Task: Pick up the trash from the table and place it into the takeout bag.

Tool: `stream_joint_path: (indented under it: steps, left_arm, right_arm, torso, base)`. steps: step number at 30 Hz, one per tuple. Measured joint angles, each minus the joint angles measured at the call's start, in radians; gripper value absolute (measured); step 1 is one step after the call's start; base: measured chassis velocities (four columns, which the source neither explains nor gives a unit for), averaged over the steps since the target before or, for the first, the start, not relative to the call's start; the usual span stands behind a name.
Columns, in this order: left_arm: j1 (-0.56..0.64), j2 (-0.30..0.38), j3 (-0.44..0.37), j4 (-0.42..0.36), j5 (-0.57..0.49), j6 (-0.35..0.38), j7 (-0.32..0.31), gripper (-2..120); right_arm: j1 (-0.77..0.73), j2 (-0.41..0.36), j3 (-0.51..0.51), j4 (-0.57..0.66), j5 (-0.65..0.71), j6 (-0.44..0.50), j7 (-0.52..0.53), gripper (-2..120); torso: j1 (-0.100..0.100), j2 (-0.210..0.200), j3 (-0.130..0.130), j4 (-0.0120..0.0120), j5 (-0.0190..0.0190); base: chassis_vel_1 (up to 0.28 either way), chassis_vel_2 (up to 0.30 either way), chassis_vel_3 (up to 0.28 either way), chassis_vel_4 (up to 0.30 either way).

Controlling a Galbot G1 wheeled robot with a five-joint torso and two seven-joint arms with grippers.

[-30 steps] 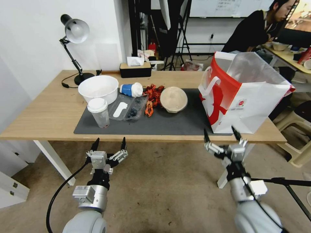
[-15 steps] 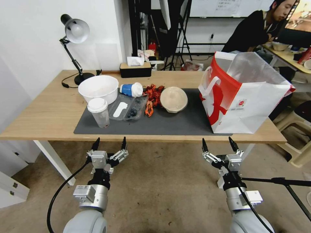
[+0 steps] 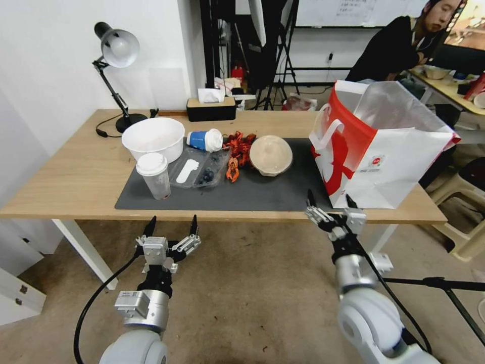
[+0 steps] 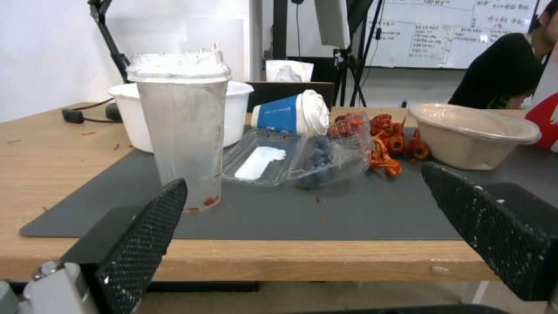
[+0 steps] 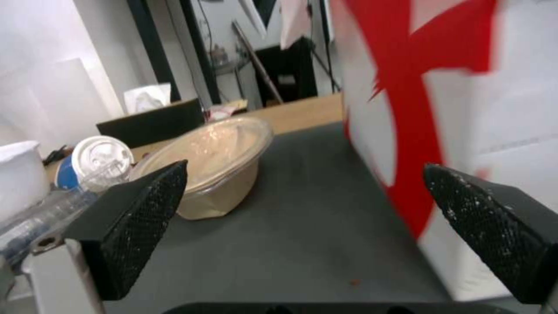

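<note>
On the wide light-wood counter (image 3: 76,172) lies a dark grey rectangular mat (image 3: 262,194) carrying the trash. A white-lidded clear plastic cup (image 3: 153,175) stands upright near the mat's front left corner, with a large white bowl (image 3: 153,137) behind it. Beside the cup lies a clear plastic clamshell tray (image 3: 199,168), and a blue-and-white paper cup (image 3: 204,140) lies tipped on its side behind the tray. Orange-red crayfish shells (image 3: 238,151) sit between the tray and a round beige lidded container (image 3: 271,154). The big red-and-white paper takeout bag (image 3: 384,151) with silver foil lining stands open on the mat's right end.

The left gripper (image 3: 171,226) hangs below the counter's front edge in front of the clear cup, fingers spread and empty. The right gripper (image 3: 328,198) is at the counter's front edge, just beside the bag's front left corner, fingers apart, holding nothing.
</note>
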Motion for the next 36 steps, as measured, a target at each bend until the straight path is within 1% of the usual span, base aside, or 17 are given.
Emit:
stream_joint_path:
  steps: [3, 4, 7, 8, 13, 15, 16, 18, 24, 25, 26, 27, 28, 29, 30, 33, 36]
  left_arm:
    - [-0.001, -0.003, 0.002, 0.001, 0.005, 0.0, 0.001, 100]
    - [-0.001, -0.003, 0.002, 0.001, 0.005, 0.0, 0.001, 100]
    - [-0.001, -0.005, 0.002, 0.004, 0.008, 0.0, 0.001, 100]
    - [-0.001, -0.005, 0.002, 0.004, 0.008, 0.0, 0.001, 100]
    - [-0.001, -0.008, 0.002, 0.007, 0.01, 0.0, 0.001, 100]
    - [-0.001, -0.008, 0.001, 0.009, 0.01, -0.001, 0.001, 100]
    - [-0.001, -0.008, 0.001, 0.009, 0.01, -0.001, 0.001, 100]
    - [0.001, -0.007, 0.001, 0.01, 0.01, -0.004, 0.001, 100]
    - [0.005, -0.006, 0.0, 0.012, 0.012, -0.01, 0.001, 100]
    - [0.005, -0.006, -0.001, 0.012, 0.012, -0.011, 0.001, 100]
    - [0.007, -0.006, -0.002, 0.012, 0.012, -0.014, 0.0, 100]
    - [0.007, -0.006, -0.002, 0.012, 0.012, -0.014, 0.0, 100]
    - [0.007, -0.006, -0.003, 0.013, 0.012, -0.015, 0.0, 100]
    - [0.008, -0.005, -0.003, 0.013, 0.012, -0.016, 0.0, 100]
    - [0.008, -0.005, -0.003, 0.013, 0.012, -0.016, 0.0, 100]
    - [0.009, -0.005, -0.003, 0.013, 0.014, -0.017, 0.0, 100]
    - [0.009, -0.006, -0.001, 0.013, 0.015, -0.017, 0.0, 100]
  right_arm:
    - [0.129, 0.002, -0.044, -0.047, 0.119, -0.069, 0.048, 100]
    - [0.129, 0.002, -0.044, -0.047, 0.119, -0.069, 0.048, 100]
    - [0.231, 0.012, -0.083, -0.099, 0.197, -0.092, 0.076, 100]
    - [0.231, 0.012, -0.083, -0.099, 0.197, -0.092, 0.076, 100]
    - [0.328, 0.037, -0.125, -0.165, 0.301, -0.115, 0.109, 100]
    - [0.381, 0.059, -0.145, -0.213, 0.381, -0.13, 0.136, 100]
    - [0.381, 0.059, -0.145, -0.213, 0.381, -0.13, 0.136, 100]
    - [0.432, 0.082, -0.16, -0.258, 0.442, -0.141, 0.156, 100]
    - [0.494, 0.115, -0.18, -0.334, 0.49, -0.155, 0.179, 99]
    - [0.501, 0.121, -0.182, -0.345, 0.492, -0.155, 0.181, 97]
    - [0.509, 0.129, -0.183, -0.359, 0.494, -0.158, 0.184, 91]
    - [0.509, 0.129, -0.183, -0.359, 0.494, -0.158, 0.184, 91]
    - [0.511, 0.132, -0.183, -0.362, 0.495, -0.161, 0.186, 88]
    - [0.512, 0.135, -0.184, -0.367, 0.498, -0.172, 0.192, 80]
    - [0.512, 0.135, -0.184, -0.367, 0.498, -0.172, 0.192, 80]
    - [0.511, 0.14, -0.183, -0.378, 0.504, -0.186, 0.204, 67]
    - [0.509, 0.142, -0.182, -0.38, 0.508, -0.191, 0.21, 60]
  torso:
    - [0.0, 0.0, 0.0, -0.0002, -0.0001]
    - [0.0, 0.0, 0.0, -0.0002, -0.0001]
    - [0.0, 0.0, 0.0, -0.0001, -0.0001]
    - [0.0, 0.0, 0.0, -0.0001, -0.0001]
    - [0.0, 0.0, 0.0, -0.0003, 0.0001]
    - [0.0, 0.0, 0.0, -0.0003, 0.0]
    - [0.0, 0.0, 0.0, -0.0003, 0.0]
    - [0.0, 0.0, 0.0, -0.0002, -0.0003]
    - [0.0, 0.0, 0.0, -0.0001, 0.0]
    - [0.0, 0.0, 0.0, -0.0001, 0.0]
    - [0.0, 0.0, 0.0, 0.0, 0.0]
    - [0.0, 0.0, 0.0, 0.0, 0.0]
    - [0.0, 0.0, 0.0, -0.0001, 0.0]
    - [0.0, 0.0, 0.0, -0.0002, 0.0]
    - [0.0, 0.0, 0.0, -0.0002, 0.0]
    - [0.0, 0.0, 0.0, -0.0003, -0.0001]
    - [0.0, 0.0, 0.0, -0.0001, 0.0]
  base:
    - [0.0, 0.0, 0.0, 0.0]
    - [0.0, 0.0, 0.0, 0.0]
    - [0.0, 0.0, 0.0, 0.0]
    - [0.0, 0.0, 0.0, 0.0]
    - [0.0, 0.0, 0.0, 0.0]
    - [0.0, 0.0, 0.0, 0.0]
    - [0.0, 0.0, 0.0, 0.0]
    - [0.0, 0.0, 0.0, 0.0]
    - [0.0, 0.0, 0.0, 0.0]
    - [0.0, 0.0, 0.0, 0.0]
    - [0.0, 0.0, 0.0, 0.0]
    - [0.0, 0.0, 0.0, 0.0]
    - [0.0, 0.0, 0.0, 0.0]
    - [0.0, 0.0, 0.0, 0.0]
    - [0.0, 0.0, 0.0, 0.0]
    - [0.0, 0.0, 0.0, 0.0]
    - [0.0, 0.0, 0.0, 0.0]
